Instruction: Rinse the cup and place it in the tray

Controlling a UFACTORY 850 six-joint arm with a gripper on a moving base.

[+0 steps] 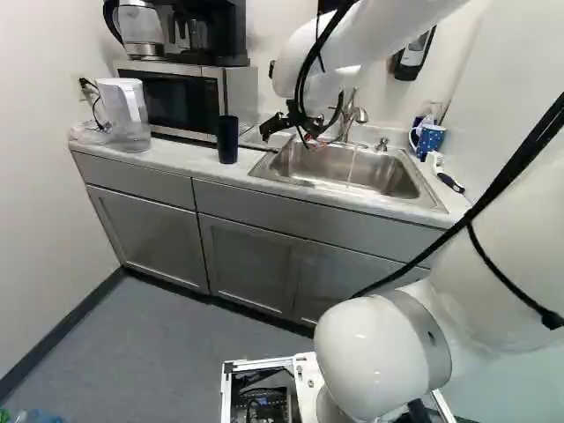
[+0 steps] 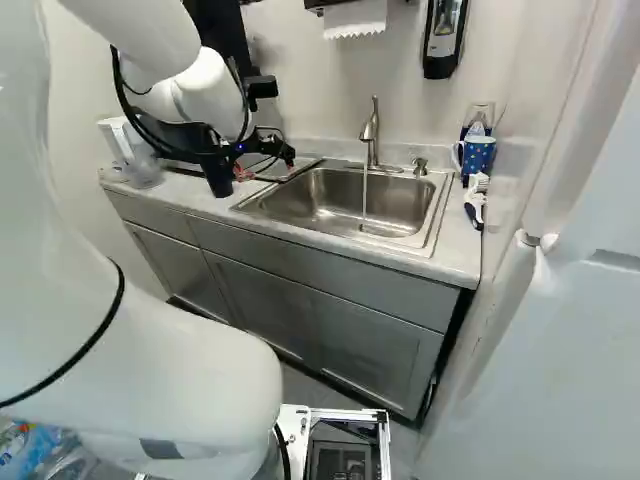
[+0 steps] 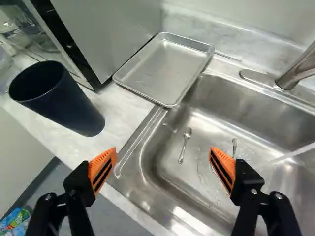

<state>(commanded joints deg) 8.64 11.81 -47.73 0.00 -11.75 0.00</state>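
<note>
My claw (image 2: pixel 266 166) hangs released; on the surface (image 3: pixel 118 115), the dark cup (image 3: pixel 76 108) and tray (image 3: pixel 170 64) sit near the microwave (image 1: pixel 181 99) and sink (image 3: pixel 236 105)

Smooth, matt cup (image 3: pixel 71 105); dull metal tray (image 3: pixel 165 69); shiny metal sink (image 3: pixel 209 129); satin metal faucet (image 3: pixel 295 71); smooth, faintly glossy counter (image 3: pixel 120 115); glossy arm (image 1: pixel 370 357).

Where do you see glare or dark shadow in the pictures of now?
Wrist view: glare on the front edge of the sink, darkness inside the cup; left base view: shine on the glossy arm; right base view: shine inside the sink.
</note>
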